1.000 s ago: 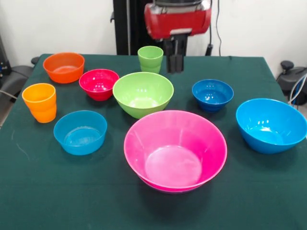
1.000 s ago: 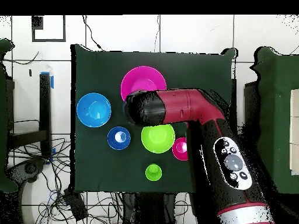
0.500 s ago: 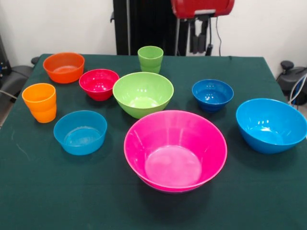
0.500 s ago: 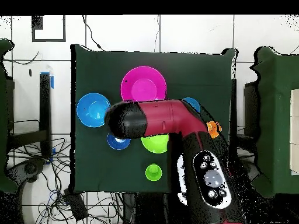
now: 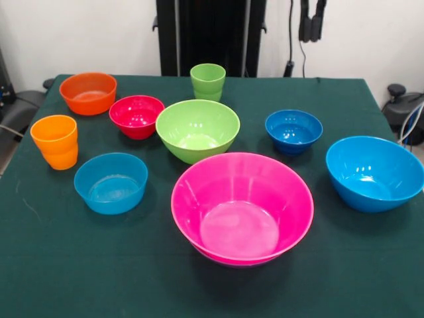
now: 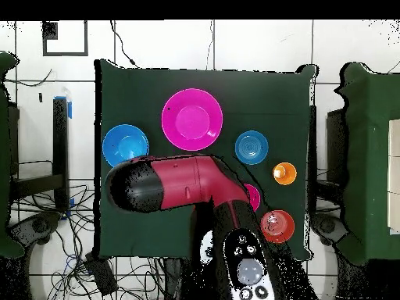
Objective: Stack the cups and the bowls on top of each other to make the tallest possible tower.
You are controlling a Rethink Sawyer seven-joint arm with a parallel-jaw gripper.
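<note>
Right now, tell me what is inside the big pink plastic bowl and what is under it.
The glossy pink plastic bowl holds nothing: its pale bottom shows bare in both views. It stands on the dark green tablecloth. Whether anything sits beneath it cannot be seen, since its own body covers that spot.

the biggest bowl (image 5: 242, 209) sat nearest the front, alone. behind it a mid-sized bowl (image 5: 197, 129), with a cup (image 5: 208, 81) further back — small bowls (image 5: 136, 116) to its left, another cup (image 5: 55, 141) at the left edge.

Green-clothed table (image 5: 371, 265): bowls (image 5: 242, 207), cups (image 5: 55, 141) scattered, unstacked.
</note>
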